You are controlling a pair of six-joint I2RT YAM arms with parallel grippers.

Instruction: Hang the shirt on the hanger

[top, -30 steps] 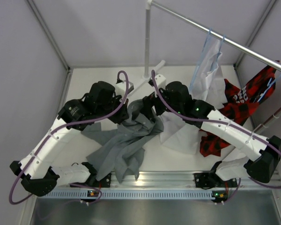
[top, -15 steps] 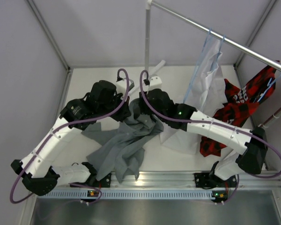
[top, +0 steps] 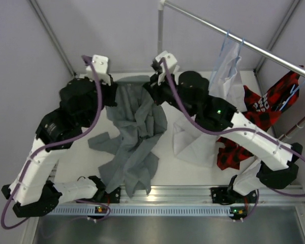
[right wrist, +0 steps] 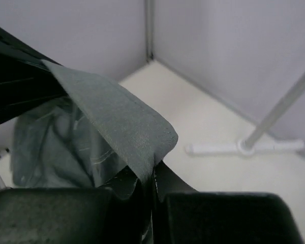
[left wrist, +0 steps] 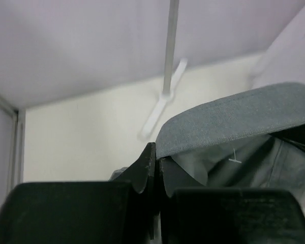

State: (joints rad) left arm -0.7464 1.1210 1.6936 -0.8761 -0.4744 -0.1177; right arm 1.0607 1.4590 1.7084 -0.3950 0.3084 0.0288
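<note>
The grey shirt (top: 134, 119) hangs by its collar, stretched between my two grippers above the back of the table, and its lower part trails on the table toward the front edge. My left gripper (top: 113, 94) is shut on one end of the collar (left wrist: 234, 117), with the fabric pinched between its fingertips (left wrist: 151, 157). At the other end my right gripper (top: 151, 91) is shut on the collar (right wrist: 112, 114). A thin light-blue hanger (top: 219, 61) hangs from the rail against a white shirt; I cannot tell whether it is bare.
A metal rail (top: 234, 35) runs across the back right on a white stand (top: 160, 40). From it hang a white shirt (top: 226, 76) and a red-and-black garment (top: 259, 112), both reaching the table. Grey walls close in the sides.
The right gripper closed on the shirt's collar. Both arms then rose toward the back wall and lifted the top of the shirt off the table, spreading it between them.
</note>
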